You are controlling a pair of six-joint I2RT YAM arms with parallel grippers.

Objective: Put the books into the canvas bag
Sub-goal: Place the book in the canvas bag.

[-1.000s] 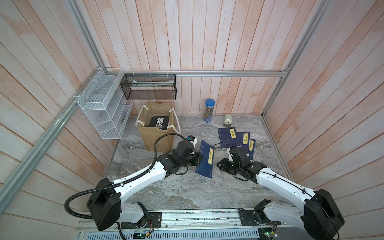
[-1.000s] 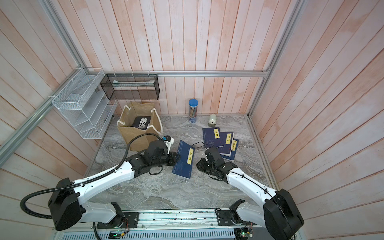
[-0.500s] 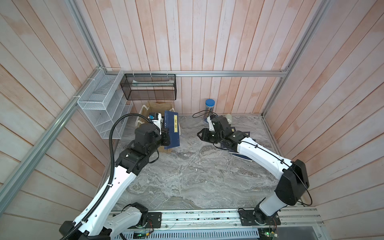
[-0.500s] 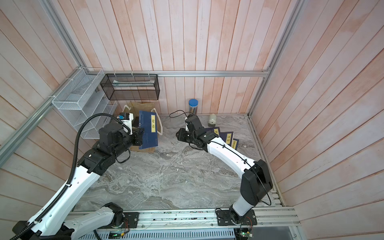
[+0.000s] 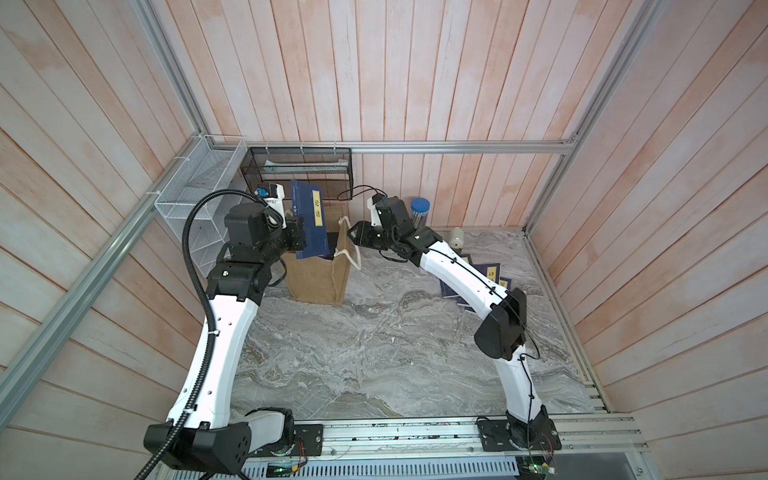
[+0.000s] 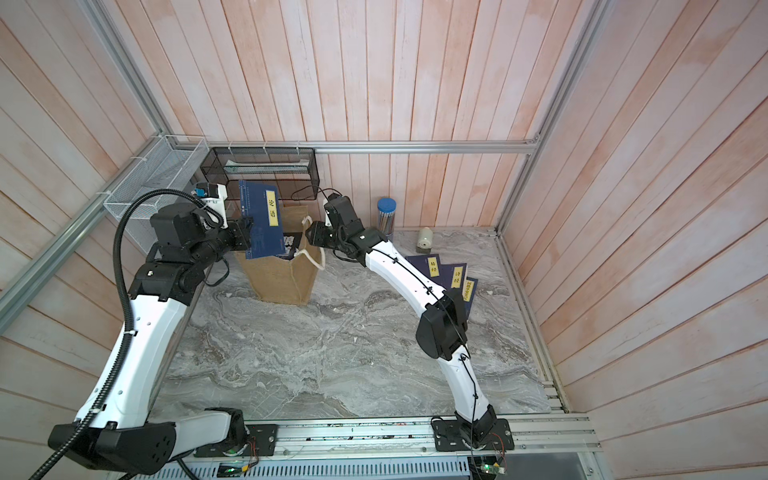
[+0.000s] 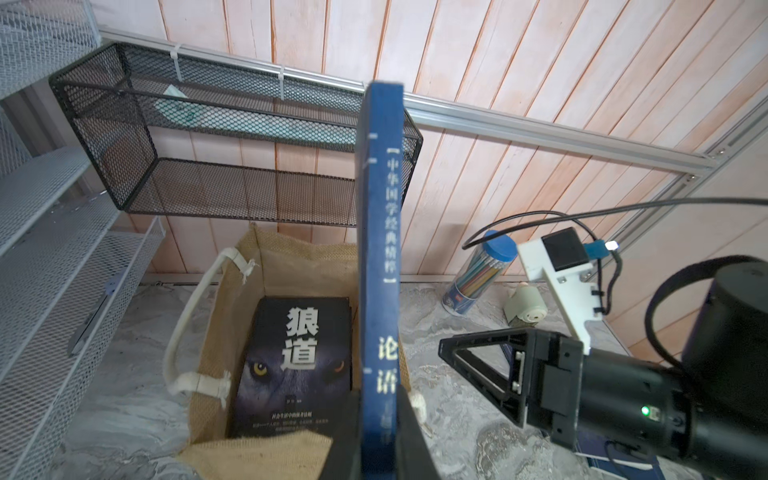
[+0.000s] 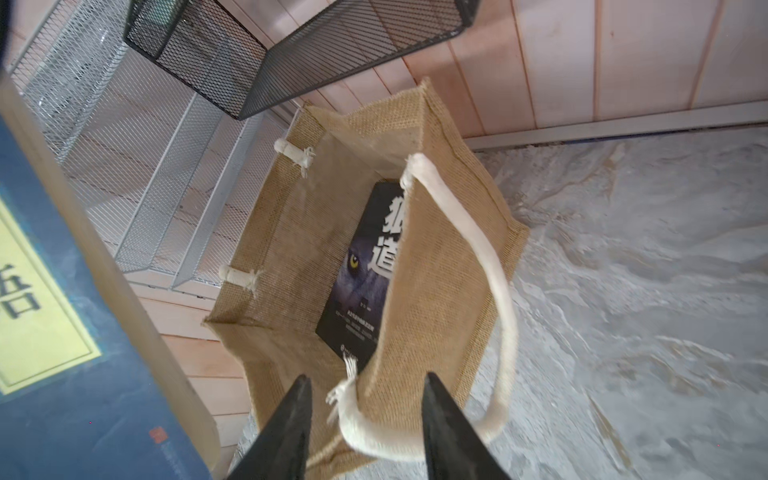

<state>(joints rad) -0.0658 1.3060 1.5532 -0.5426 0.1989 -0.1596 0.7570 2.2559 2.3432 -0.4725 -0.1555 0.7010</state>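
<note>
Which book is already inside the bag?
The black wolf-eye book, down inside the bag. One navy book is held above it; the other navy ones lie on the table.

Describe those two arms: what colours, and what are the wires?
Both have glossy white links between chunky black joints. A thick ribbed black hose loops off the left arm; a thin black cable runs along the right arm. The left gripper and right gripper are black, with pointed triangular fingers and a white camera bracket each; the right shows a small green light.

Navy book [image 5: 311, 239] with yellow label [image 5: 317, 208]; tan bag [image 5: 318, 278].
</note>
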